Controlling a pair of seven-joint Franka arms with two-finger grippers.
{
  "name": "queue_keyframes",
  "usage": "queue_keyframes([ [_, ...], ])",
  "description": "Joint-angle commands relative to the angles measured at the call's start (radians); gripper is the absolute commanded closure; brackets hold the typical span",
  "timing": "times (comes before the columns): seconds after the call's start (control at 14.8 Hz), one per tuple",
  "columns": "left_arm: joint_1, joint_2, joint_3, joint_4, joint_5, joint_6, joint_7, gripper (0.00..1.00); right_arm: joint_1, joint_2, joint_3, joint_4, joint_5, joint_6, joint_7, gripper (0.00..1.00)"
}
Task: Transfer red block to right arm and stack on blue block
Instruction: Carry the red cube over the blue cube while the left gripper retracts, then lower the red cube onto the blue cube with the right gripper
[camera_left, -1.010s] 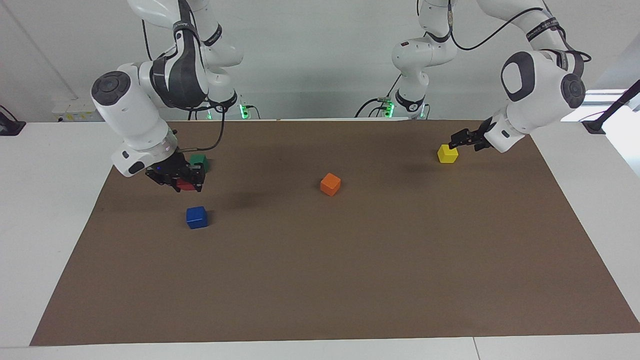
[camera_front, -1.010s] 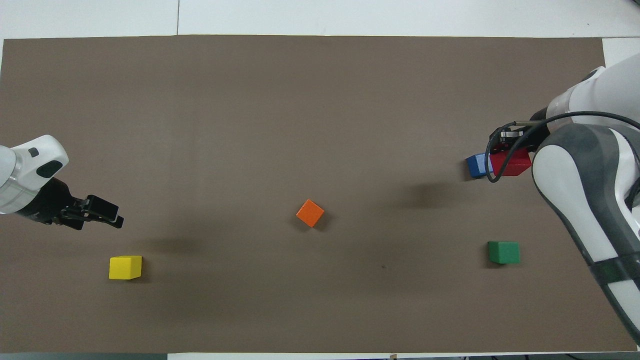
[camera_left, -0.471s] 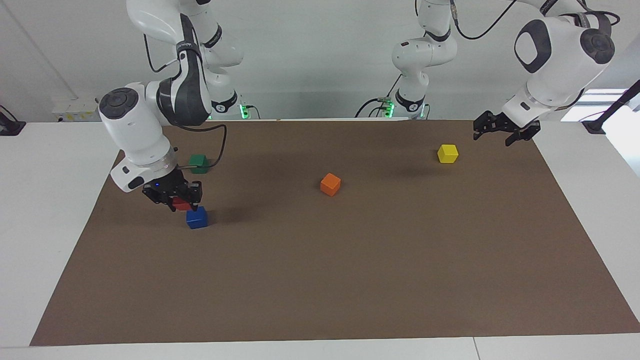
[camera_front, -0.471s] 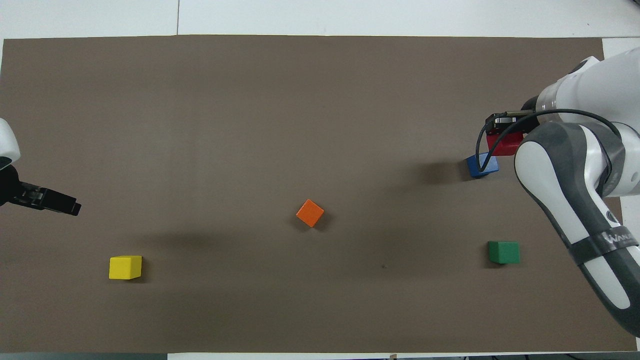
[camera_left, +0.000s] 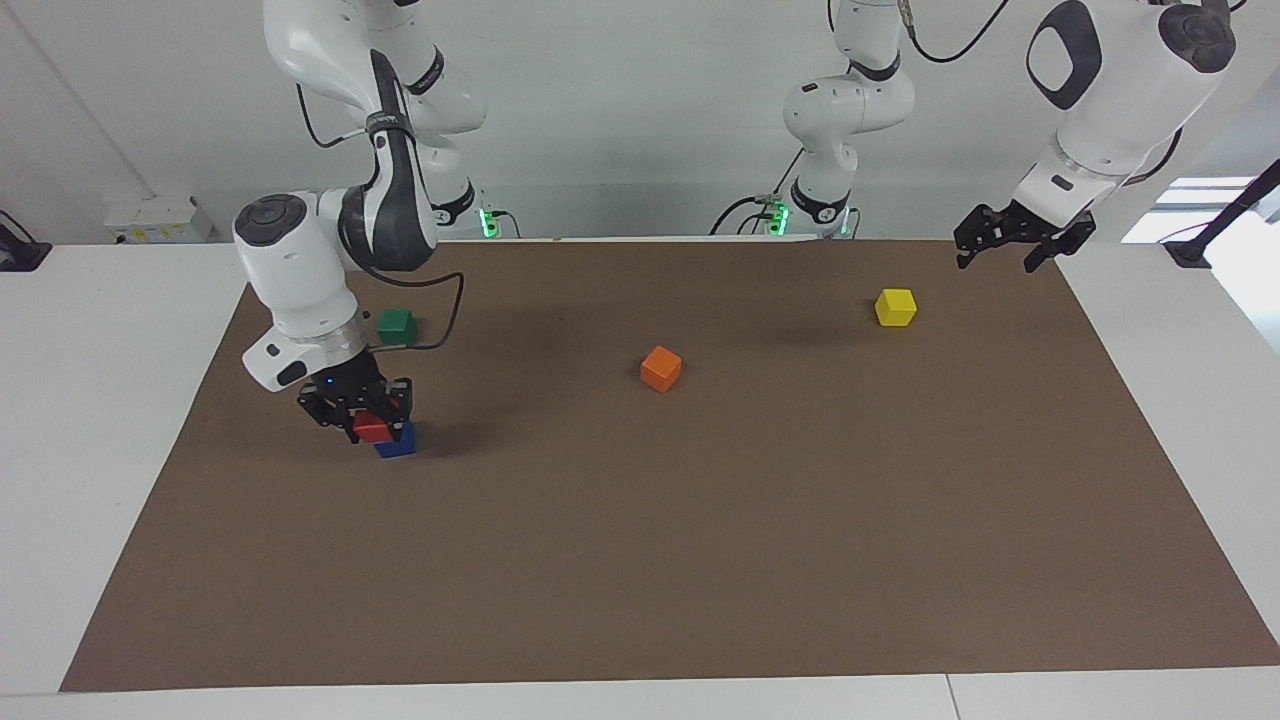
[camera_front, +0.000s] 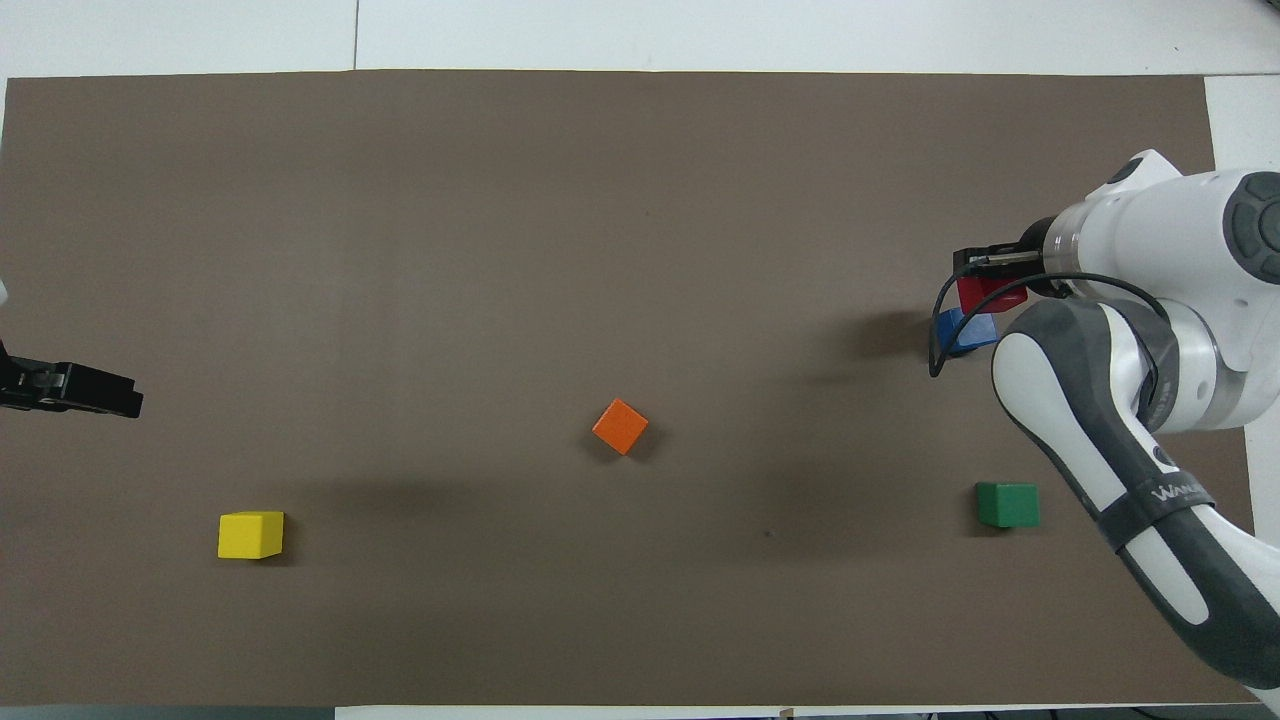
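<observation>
My right gripper (camera_left: 368, 422) is shut on the red block (camera_left: 373, 431) and holds it low over the blue block (camera_left: 399, 442), offset a little toward the right arm's end of the table. I cannot tell whether the two blocks touch. In the overhead view the red block (camera_front: 990, 293) covers part of the blue block (camera_front: 968, 331), under my right gripper (camera_front: 986, 272). My left gripper (camera_left: 1008, 252) is open and empty, raised over the left arm's end of the mat. Its tip shows at the edge of the overhead view (camera_front: 100, 390).
An orange cube (camera_left: 661, 368) lies mid-mat. A yellow cube (camera_left: 895, 307) lies toward the left arm's end, a dark green cube (camera_left: 396, 325) nearer to the robots than the blue block. A brown mat (camera_left: 700, 560) covers the table.
My right gripper has carried the red block down and over the blue block. My left gripper has risen and drawn away from the yellow cube.
</observation>
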Motion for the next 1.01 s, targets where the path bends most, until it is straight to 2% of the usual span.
queue_keyframes([
  [0.0,-0.031,0.105,0.072,0.104,-0.012,-0.004,-0.046,0.00,-0.018,-0.081,0.005,-0.134,-0.026,0.083,-0.011,1.00],
  [0.13,-0.084,0.183,0.097,0.191,-0.012,-0.056,-0.048,0.00,-0.018,-0.094,0.003,-0.180,-0.028,0.134,-0.011,1.00],
  [0.4,-0.128,0.186,0.130,0.196,-0.014,-0.124,-0.046,0.00,-0.027,-0.100,0.003,-0.213,-0.041,0.180,-0.013,1.00],
  [0.61,-0.135,0.194,0.139,0.207,-0.014,-0.077,-0.054,0.00,-0.048,-0.098,0.005,-0.213,-0.055,0.181,-0.022,1.00],
  [0.94,-0.137,0.194,0.151,0.239,-0.015,-0.096,-0.054,0.00,-0.056,-0.074,0.005,-0.200,-0.055,0.188,-0.049,1.00],
])
